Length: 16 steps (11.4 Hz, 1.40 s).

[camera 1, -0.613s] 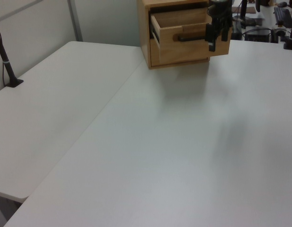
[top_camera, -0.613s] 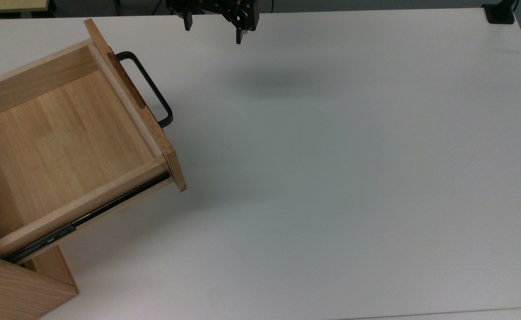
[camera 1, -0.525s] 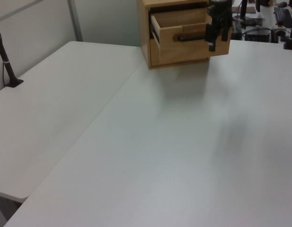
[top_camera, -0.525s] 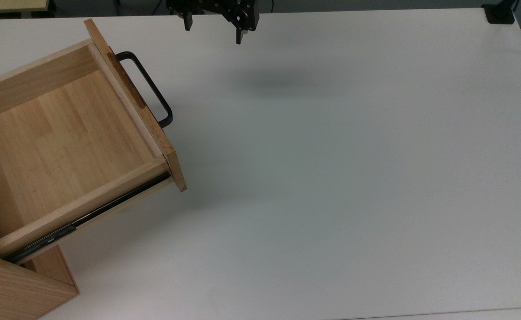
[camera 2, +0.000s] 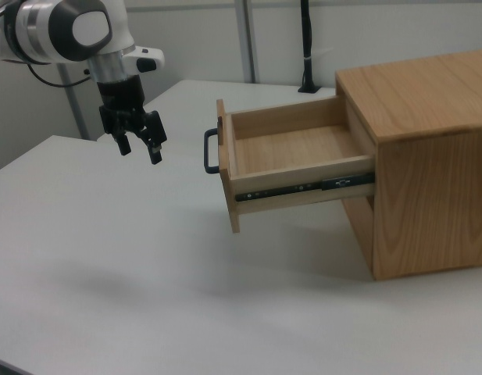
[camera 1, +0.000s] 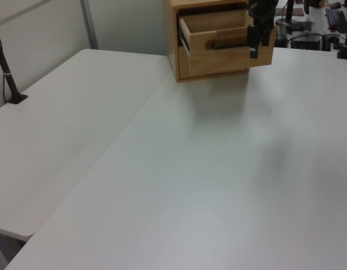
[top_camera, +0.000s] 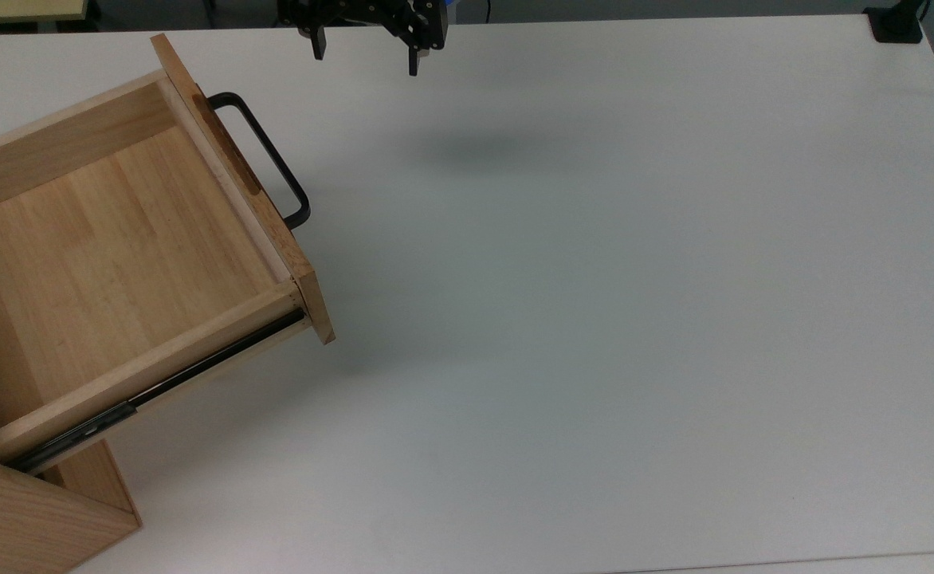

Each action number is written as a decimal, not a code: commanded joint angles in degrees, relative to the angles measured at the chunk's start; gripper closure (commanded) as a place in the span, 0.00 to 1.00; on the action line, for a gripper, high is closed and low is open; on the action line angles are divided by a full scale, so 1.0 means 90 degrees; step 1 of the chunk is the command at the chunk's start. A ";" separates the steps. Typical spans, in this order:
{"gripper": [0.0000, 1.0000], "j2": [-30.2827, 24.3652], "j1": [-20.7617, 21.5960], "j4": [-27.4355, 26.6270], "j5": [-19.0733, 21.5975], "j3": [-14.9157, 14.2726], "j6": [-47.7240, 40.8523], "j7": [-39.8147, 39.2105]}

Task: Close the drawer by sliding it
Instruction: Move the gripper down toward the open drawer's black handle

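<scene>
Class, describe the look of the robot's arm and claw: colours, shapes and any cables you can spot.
The arm is white and rounded, with a grey circular joint cap and a dark cable trailing behind it. A black wrist section leads down to the black claw, which has two slim black fingers. The top view shows a small blue patch above the claw.

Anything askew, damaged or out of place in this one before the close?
Nothing stands out. The drawer is pulled far out of the cabinet, level on its rails and empty, with no visible damage. The open pincer hangs above the table, apart from the handle.
</scene>
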 commanded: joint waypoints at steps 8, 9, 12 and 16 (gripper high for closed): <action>0.51 0.0103 -0.0031 0.0171 0.0262 -0.0005 -0.0112 -0.0046; 0.67 0.0104 -0.0060 0.0171 0.0553 -0.0064 -0.0111 0.0109; 0.80 0.0239 -0.0100 0.0162 0.0820 -0.0181 0.0015 0.1941; 0.88 0.0668 -0.0187 0.0191 0.0810 -0.0210 0.1300 0.3819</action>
